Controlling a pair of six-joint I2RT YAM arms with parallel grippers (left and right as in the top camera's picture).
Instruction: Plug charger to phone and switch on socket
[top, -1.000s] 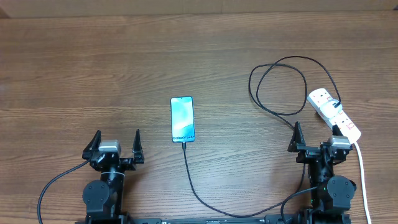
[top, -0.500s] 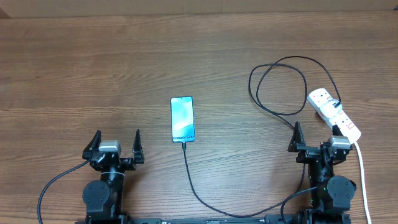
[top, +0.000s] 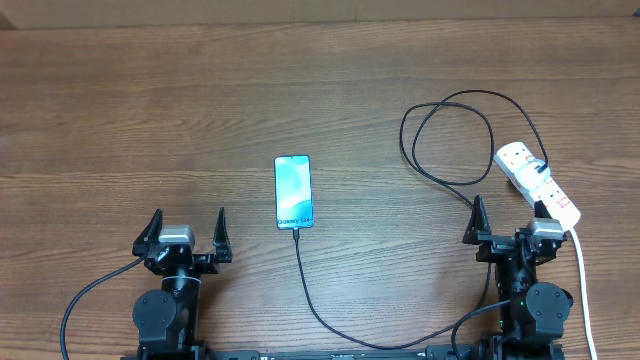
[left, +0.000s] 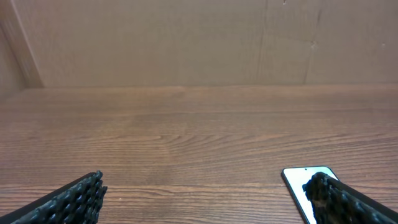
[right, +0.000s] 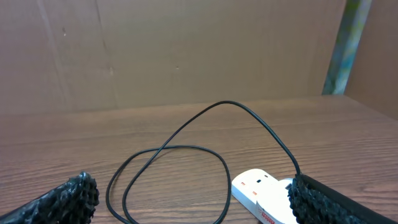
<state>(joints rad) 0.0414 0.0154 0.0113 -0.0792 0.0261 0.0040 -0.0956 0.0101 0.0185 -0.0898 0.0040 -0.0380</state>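
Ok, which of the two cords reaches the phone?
The thin black charger cable; its end meets the phone's bottom edge. The thick white cord only trails from the power strip.

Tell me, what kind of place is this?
Probably a robot test bench, not a home: a wooden table walled by cardboard, the left gripper and right gripper at its edge, and a phone, charger cable and power strip laid out.

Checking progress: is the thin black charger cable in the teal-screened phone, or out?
Looks in: the thin black charger cable ends against the bottom edge of the teal-screened phone, no visible gap.
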